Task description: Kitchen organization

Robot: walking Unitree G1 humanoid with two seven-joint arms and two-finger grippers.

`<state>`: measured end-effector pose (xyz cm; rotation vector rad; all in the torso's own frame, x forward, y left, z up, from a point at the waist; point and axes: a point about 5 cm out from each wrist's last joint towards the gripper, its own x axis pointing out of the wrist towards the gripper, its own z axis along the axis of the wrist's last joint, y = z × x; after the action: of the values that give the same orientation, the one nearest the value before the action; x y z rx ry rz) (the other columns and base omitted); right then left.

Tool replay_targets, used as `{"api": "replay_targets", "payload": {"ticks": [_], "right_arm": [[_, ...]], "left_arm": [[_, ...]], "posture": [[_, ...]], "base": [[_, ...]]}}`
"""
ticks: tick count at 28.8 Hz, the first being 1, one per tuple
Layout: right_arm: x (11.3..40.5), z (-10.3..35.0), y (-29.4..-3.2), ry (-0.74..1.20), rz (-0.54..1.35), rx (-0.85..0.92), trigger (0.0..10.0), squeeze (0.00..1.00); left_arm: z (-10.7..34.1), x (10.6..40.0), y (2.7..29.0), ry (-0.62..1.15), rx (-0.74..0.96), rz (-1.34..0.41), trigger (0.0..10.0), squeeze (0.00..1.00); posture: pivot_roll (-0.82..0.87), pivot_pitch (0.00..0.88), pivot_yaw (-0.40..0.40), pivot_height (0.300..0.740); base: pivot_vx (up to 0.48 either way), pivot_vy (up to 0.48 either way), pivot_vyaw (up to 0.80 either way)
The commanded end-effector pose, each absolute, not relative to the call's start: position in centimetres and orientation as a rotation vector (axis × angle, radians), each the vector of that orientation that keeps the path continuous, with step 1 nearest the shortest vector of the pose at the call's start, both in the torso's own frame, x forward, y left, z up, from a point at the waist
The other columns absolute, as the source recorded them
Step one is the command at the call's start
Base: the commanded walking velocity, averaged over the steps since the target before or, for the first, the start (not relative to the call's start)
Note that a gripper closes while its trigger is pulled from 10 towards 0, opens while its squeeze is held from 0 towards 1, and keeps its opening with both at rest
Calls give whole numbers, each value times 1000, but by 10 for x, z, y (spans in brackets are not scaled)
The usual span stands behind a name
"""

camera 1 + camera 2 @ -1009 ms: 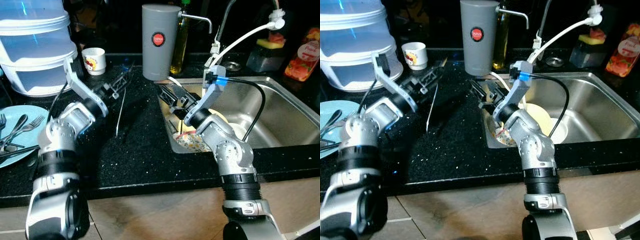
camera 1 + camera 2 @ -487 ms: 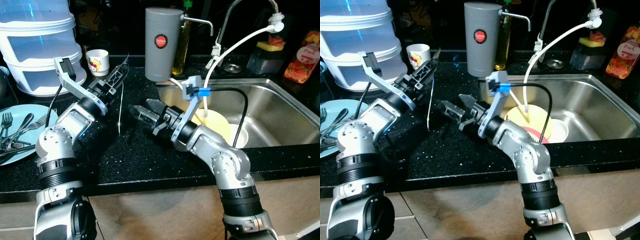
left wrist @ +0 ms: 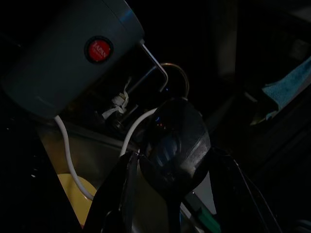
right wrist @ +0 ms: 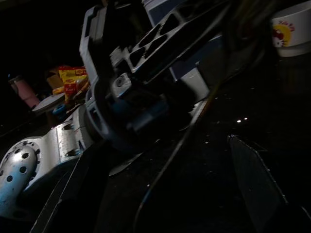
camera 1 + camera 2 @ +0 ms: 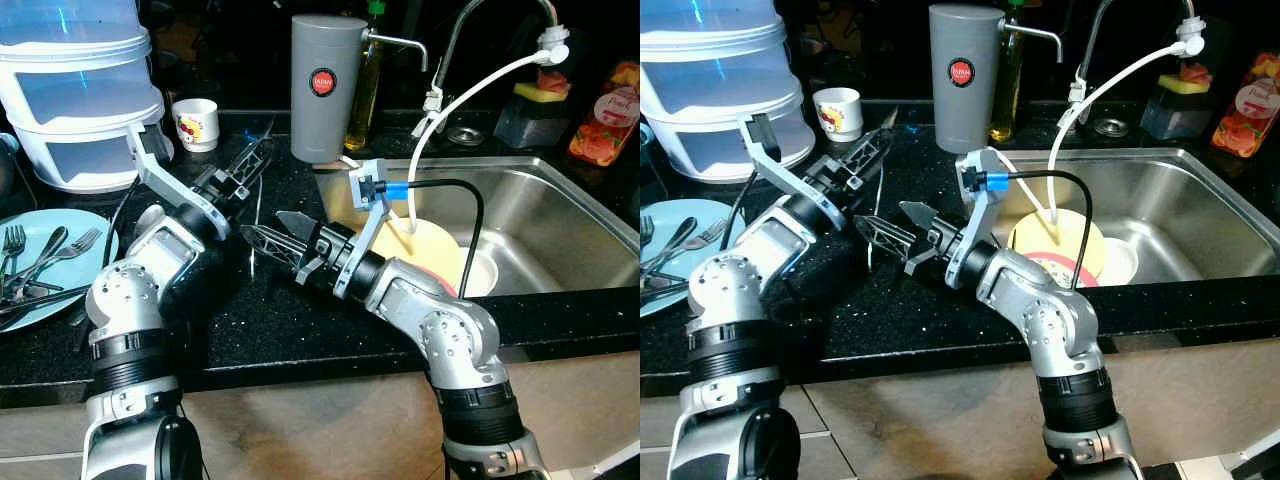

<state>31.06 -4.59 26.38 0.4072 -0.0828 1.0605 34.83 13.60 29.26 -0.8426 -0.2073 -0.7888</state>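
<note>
Handover step, I'd say: left gripper, upper-middle left of frame, pinches a long spoon by its bowl, handle hanging to the counter. Right gripper, frame centre, fingers spread, points at the handle. Next: close on the handle, then left releases. Blue plate, far left, holds forks. Sink, right, holds 1 yellow plate.

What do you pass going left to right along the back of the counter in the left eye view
Stacked white containers → small white mug → grey canister → oil bottle → faucet → sponge holder → red packet.
</note>
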Motion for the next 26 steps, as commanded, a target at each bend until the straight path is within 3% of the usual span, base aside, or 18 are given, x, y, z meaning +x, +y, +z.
{"api": "replay_targets", "payload": {"ticks": [1,10,11,12,13,14,26], "right_arm": [[306,264,-43,-79,1080,404,10000,0],[304,256,-39,-34,1096,366,10000,0],[304,254,-38,-25,1095,359,9020,0],[304,254,-38,-25,1095,359,9020,0],[305,253,-38,-19,1092,354,667,0],[305,251,-38,-13,1087,352,0,0],[307,247,-38,-5,1074,351,0,0]], "left_arm": [[290,346,131,-200,-849,-797,0,0],[291,347,130,-202,-847,-795,0,0],[292,347,130,-204,-849,-794,0,0],[292,347,130,-204,-849,-794,0,0],[292,347,130,-205,-853,-795,0,0],[293,347,129,-206,-853,-794,0,0],[292,349,129,-200,-865,-783,0,0]], "posture": [[82,71,21,740],[84,80,21,740],[85,83,21,740],[85,83,21,740],[85,83,21,740],[85,83,21,740],[87,84,24,740]], "base": [[0,0,0],[0,0,0],[0,0,0],[0,0,0],[0,0,0],[0,0,0],[0,0,0]]}}
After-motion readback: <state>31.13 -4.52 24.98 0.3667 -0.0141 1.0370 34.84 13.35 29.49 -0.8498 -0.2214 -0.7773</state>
